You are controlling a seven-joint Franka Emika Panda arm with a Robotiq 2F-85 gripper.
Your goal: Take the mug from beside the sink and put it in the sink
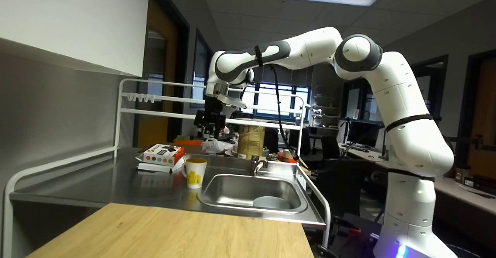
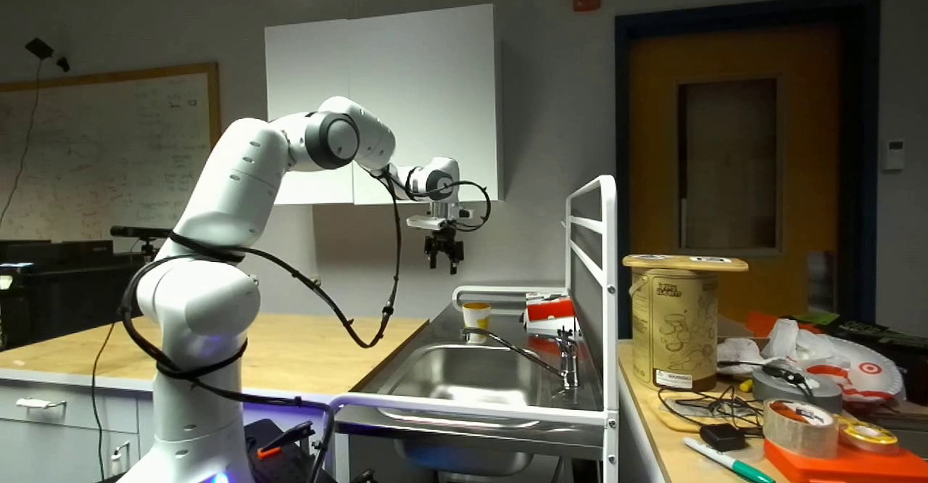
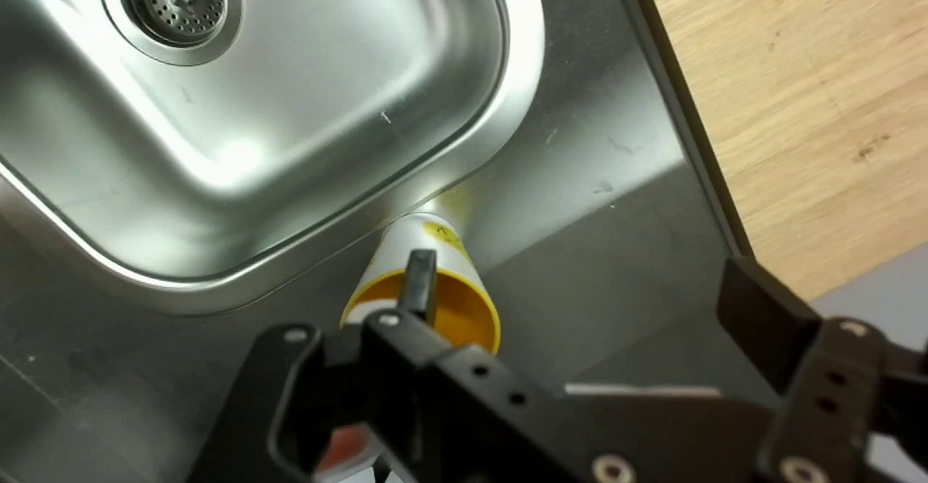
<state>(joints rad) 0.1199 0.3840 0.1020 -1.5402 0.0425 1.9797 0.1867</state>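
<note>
The mug is white outside with a yellow print and yellow inside. It stands upright on the steel counter close beside the sink in both exterior views. In the wrist view the mug is partly covered by one finger. The sink is a steel basin and also shows in the wrist view. My gripper points down, well above the counter and apart from the mug. In the wrist view my gripper has its fingers wide apart with nothing between them.
A round pale dish lies in the sink near the drain. A faucet stands behind the basin. A red and white box lies near the mug. White rails edge the counter. A wooden tabletop adjoins it.
</note>
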